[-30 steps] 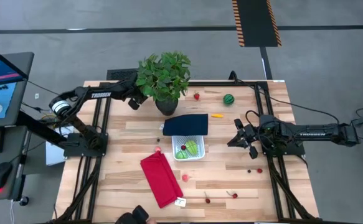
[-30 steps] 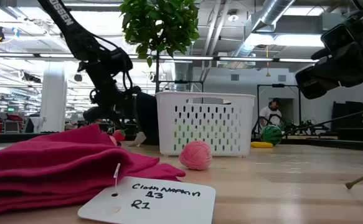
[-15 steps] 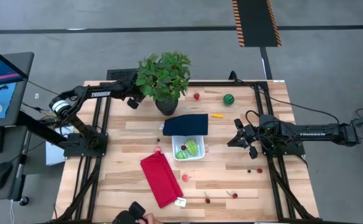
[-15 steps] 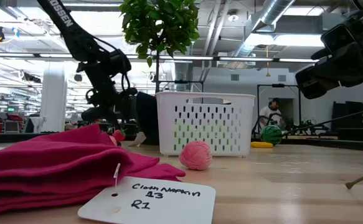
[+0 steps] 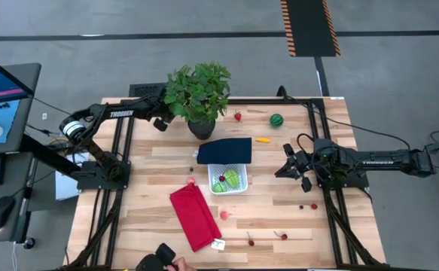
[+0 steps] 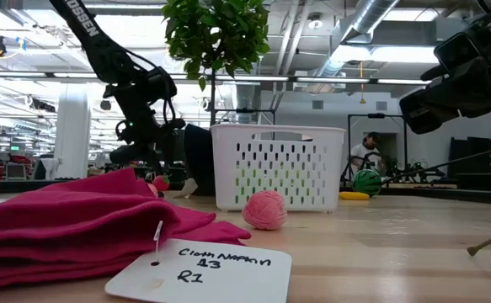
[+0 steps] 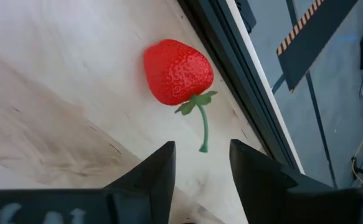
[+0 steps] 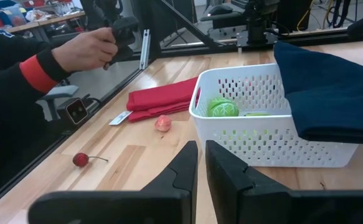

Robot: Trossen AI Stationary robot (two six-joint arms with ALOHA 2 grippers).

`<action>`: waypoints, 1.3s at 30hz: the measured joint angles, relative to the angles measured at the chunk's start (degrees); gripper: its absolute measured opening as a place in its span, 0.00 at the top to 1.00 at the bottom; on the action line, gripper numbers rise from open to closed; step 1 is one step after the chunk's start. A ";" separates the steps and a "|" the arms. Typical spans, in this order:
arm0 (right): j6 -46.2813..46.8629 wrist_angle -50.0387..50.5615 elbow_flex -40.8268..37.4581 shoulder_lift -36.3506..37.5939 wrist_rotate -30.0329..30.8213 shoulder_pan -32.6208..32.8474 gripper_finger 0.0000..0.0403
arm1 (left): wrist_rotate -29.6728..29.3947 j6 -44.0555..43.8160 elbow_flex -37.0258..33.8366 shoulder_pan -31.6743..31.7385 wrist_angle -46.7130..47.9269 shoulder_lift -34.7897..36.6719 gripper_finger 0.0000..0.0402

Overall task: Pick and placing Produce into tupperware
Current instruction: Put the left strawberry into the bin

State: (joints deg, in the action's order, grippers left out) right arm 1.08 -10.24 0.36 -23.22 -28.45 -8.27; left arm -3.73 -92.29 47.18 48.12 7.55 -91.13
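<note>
1. High view: the left arm reaches from its base on the table's left side toward the far edge, its left gripper (image 5: 161, 122) just beside the potted plant (image 5: 199, 94) on the plant's left.
2. In the left wrist view, the fingers (image 7: 156, 169) stand partly open with a clear gap between them and hold nothing. A red strawberry (image 7: 177, 71) with a green stem lies on the wood just ahead of the tips, near the table's dark frame rail (image 7: 231, 68), untouched.
3. The right arm stretches in from the table's right edge, low and level. Its right gripper (image 5: 287, 168) hovers to the right of the tupperware (image 5: 229, 189), apart from it.
4. In the right wrist view, the right fingers (image 8: 182, 167) are nearly closed, only a thin slit between them, with nothing gripped.
5. The tupperware is a white perforated container at mid-table. Green produce (image 8: 221, 107) lies inside it, and a dark blue folded cloth lies draped over its far side.
6. A red cloth (image 5: 195, 217) lies to the container's near left, with a pink berry (image 6: 265, 209) between them.
7. A striped green melon (image 5: 277, 120) and an orange piece (image 5: 262, 139) sit toward the far right; small red cherries (image 5: 251, 242) are scattered along the near side.
8. A person's hand (image 8: 89, 48) holds a dark object beyond the table's near edge.
</note>
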 joint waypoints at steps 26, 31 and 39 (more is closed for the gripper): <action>0.00 0.00 -0.02 0.02 0.00 0.02 0.86 | 5.38 -0.29 -0.04 1.33 -3.98 -5.40 0.70; 0.00 -0.02 -0.02 0.02 0.00 0.00 0.86 | 6.04 1.58 -0.04 2.07 -2.47 -5.40 0.70; -0.01 0.00 -0.02 0.02 0.00 0.02 0.86 | 7.31 6.15 -0.04 3.52 -2.32 -5.40 0.72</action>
State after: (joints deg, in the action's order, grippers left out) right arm 1.07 -10.24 0.34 -23.20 -28.45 -8.25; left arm 3.58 -86.14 47.13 51.63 5.23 -96.53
